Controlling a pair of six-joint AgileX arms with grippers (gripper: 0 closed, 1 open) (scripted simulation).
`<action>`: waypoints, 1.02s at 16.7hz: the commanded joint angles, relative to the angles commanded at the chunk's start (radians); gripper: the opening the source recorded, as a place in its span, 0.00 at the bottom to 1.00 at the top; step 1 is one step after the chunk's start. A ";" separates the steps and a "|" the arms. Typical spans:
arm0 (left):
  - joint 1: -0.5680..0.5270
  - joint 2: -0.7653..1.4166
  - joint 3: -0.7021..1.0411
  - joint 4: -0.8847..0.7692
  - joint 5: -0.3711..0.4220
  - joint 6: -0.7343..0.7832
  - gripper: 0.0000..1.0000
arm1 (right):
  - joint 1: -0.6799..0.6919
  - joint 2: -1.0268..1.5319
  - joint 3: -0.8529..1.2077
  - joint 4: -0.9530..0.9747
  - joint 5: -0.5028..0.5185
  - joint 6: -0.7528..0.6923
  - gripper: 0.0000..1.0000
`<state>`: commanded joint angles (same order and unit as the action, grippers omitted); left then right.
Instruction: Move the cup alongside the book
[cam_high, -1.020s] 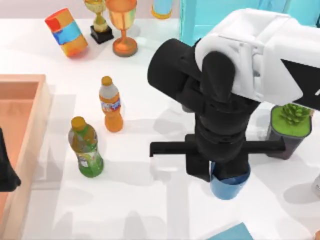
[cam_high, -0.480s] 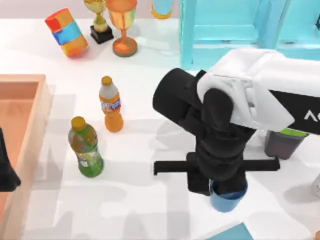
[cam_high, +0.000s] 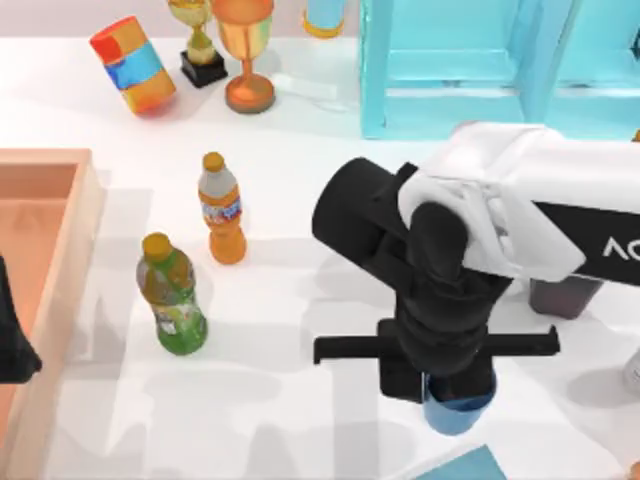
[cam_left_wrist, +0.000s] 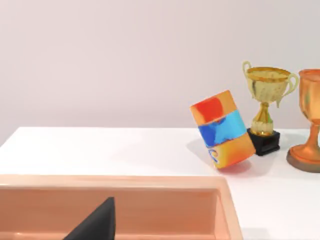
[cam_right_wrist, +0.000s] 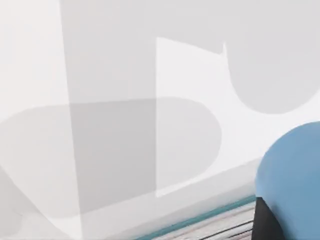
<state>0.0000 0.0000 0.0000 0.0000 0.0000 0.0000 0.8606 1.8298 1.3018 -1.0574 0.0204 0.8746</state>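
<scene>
— What is the surface here?
— A white table (cam_high: 300, 300), with soft grey shadows on it.
— And behind it?
— A plain pale wall (cam_left_wrist: 125, 60), slightly pinkish, meets the far edge of the table.
— Any furniture?
— A turquoise shelf frame (cam_high: 450, 60) stands at the far right. A light wooden tray (cam_high: 75, 200) is at the left edge.

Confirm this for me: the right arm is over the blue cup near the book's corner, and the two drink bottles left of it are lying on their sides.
Not quite. The top view shows the green bottle and the orange bottle standing upright, not lying down. The rest holds: the right gripper is over the blue cup, close to the book corner at the table's near edge.
</scene>
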 joint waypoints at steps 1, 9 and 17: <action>0.000 0.000 0.000 0.000 0.000 0.000 1.00 | 0.000 0.000 0.000 0.000 0.000 0.000 0.15; 0.000 0.000 0.000 0.000 0.000 0.000 1.00 | 0.000 0.000 0.000 0.000 0.000 0.000 0.75; 0.000 0.000 0.000 0.000 0.000 0.000 1.00 | 0.000 0.000 0.000 0.000 0.000 0.000 1.00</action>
<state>0.0000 0.0000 0.0000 0.0000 0.0000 0.0000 0.8606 1.8298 1.3018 -1.0574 0.0204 0.8746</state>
